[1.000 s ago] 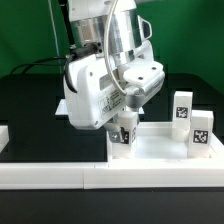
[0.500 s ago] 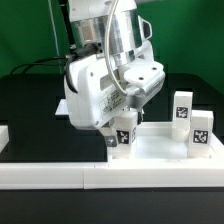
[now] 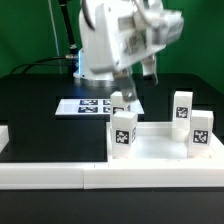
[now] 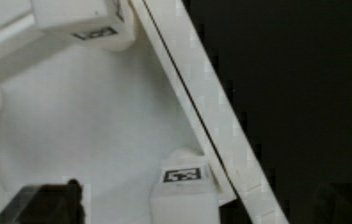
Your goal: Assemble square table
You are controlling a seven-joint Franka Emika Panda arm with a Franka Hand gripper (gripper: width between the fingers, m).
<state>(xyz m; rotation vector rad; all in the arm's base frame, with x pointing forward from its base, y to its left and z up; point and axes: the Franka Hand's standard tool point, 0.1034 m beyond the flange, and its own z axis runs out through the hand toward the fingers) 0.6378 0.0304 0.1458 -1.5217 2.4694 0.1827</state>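
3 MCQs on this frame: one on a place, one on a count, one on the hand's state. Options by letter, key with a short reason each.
1. Where does the marker board lie?
A. on the black table behind the legs
B. on top of the square table
C. in the hand

2. How many legs stand upright in the exterior view?
A. one
B. two
C. four

3. What is the hand doing?
A. gripping a leg
B. raised, holding nothing
C. pressing on the marker board

Key: 1 A, it lies flat on the dark surface behind the near leg. 2 C, four tagged legs show, including those at and. 3 B, the hand hangs above the legs with nothing between its fingers.
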